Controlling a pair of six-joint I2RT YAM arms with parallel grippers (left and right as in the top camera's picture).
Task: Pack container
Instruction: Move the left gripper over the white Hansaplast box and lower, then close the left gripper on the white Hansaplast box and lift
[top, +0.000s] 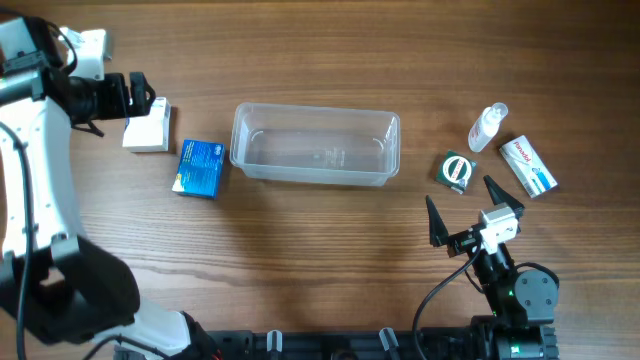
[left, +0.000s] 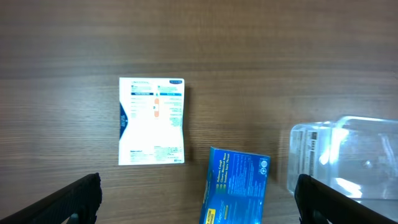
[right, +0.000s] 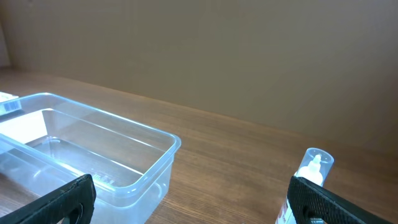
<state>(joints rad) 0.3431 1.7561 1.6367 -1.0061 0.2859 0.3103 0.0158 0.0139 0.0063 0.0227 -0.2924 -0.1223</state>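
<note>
The container (top: 315, 145) is a clear, shallow plastic tub at the table's middle, with nothing in it. It also shows in the left wrist view (left: 345, 158) and in the right wrist view (right: 124, 127). A white box (top: 148, 128) and a blue box (top: 199, 168) lie to its left. They also show in the left wrist view, the white box (left: 152, 121) and the blue box (left: 235, 185). My left gripper (top: 140, 95) is open and empty, above the table by the white box (left: 198, 190). My right gripper (top: 468, 208) is open and empty, front right of the container (right: 189, 199).
A small white bottle (top: 488, 127) stands right of the container and shows in the right wrist view (right: 314, 168). A green-and-black box (top: 457, 171) and a white box with red and blue print (top: 528, 166) lie near it.
</note>
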